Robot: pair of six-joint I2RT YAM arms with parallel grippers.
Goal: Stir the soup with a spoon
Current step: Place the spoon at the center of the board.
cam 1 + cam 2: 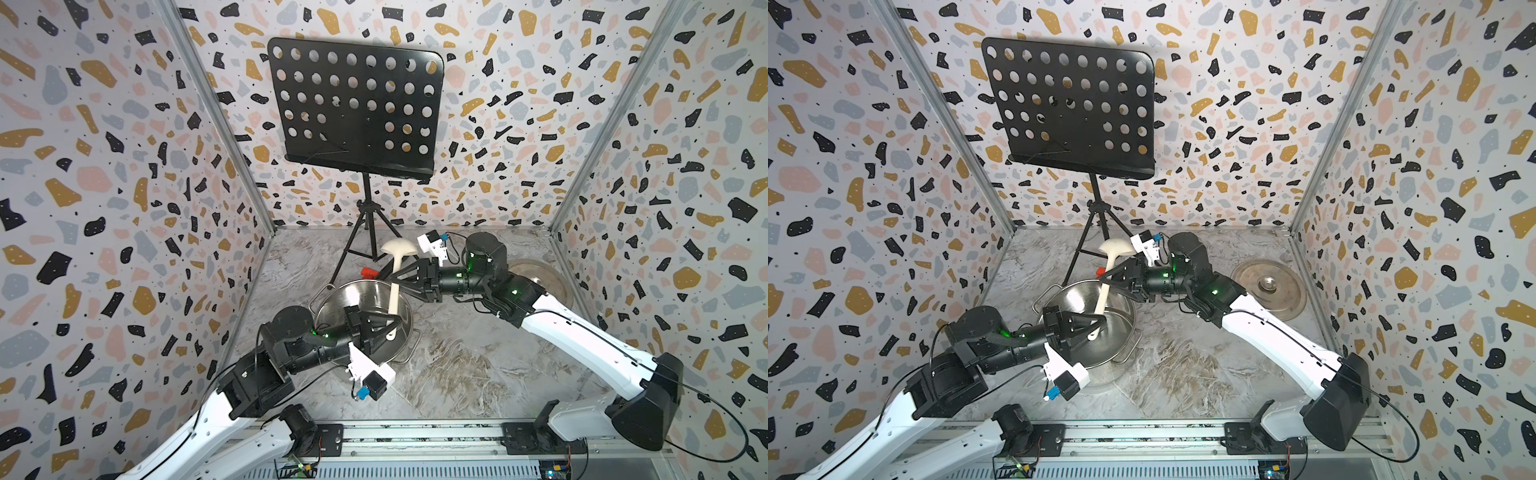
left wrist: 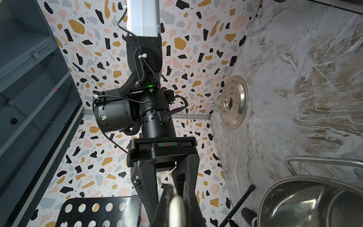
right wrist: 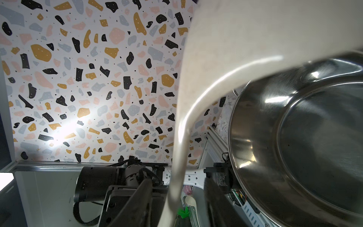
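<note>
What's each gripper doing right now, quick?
Left gripper: shut on the handle end of the spoon.
Right gripper: open, jaws either side of the spoon's handle, not gripping it.

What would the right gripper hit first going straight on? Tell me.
The spoon: its handle stands between the spread jaws of the right gripper, so probably that; depth beyond is unclear.

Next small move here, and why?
Probably close the right tool fully on the spoon. Its jaws straddle the handle with gaps on both sides, while the shut left tool alone holds the handle's end above the pot, with the spoon's bowl pointing up.
</note>
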